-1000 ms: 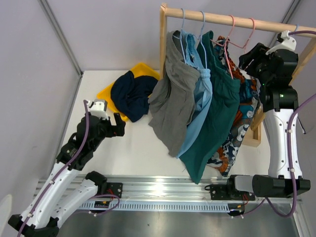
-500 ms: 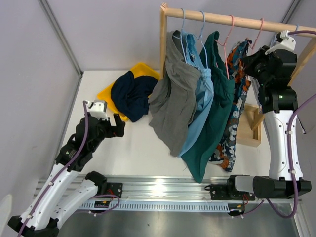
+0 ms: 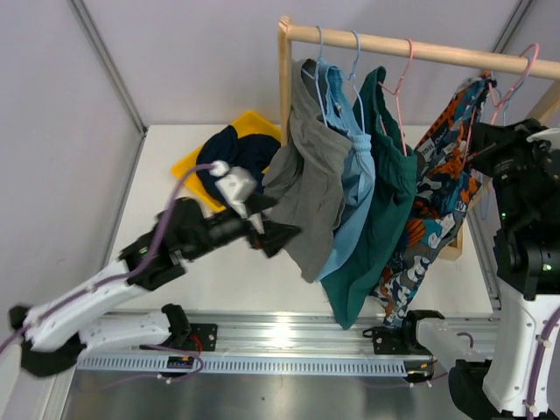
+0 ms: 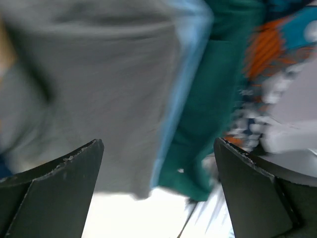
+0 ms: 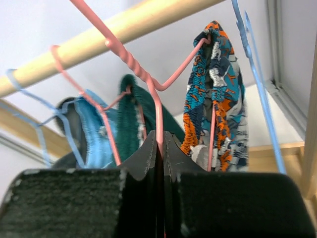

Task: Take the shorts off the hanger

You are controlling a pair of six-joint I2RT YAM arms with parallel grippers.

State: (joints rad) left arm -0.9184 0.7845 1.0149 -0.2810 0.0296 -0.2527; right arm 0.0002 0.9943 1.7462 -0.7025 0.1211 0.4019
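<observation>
At the right end of the pale wooden rail, the orange-blue-white cartoon-print shorts hang on a thin pink wire hanger. Its hook seems to be off the rail now, though the top view shows that end poorly. Since a second ago this hanger has slid rightward, clear of the dark teal-green shorts, and the right gripper, then part open beside it, is now clenched on the wire neck just under the twist. That pair is thus singled out, ready to be stripped.

The left gripper has swung in from the table's left side, fingers spread wide and holding nothing, just beside the hem of the grey shorts. The light blue shorts hang between grey and teal. Navy shorts already lie on the yellow tray.

Open room lies between the teal pair and the printed one. The rack's wooden foot stands near the printed hem
</observation>
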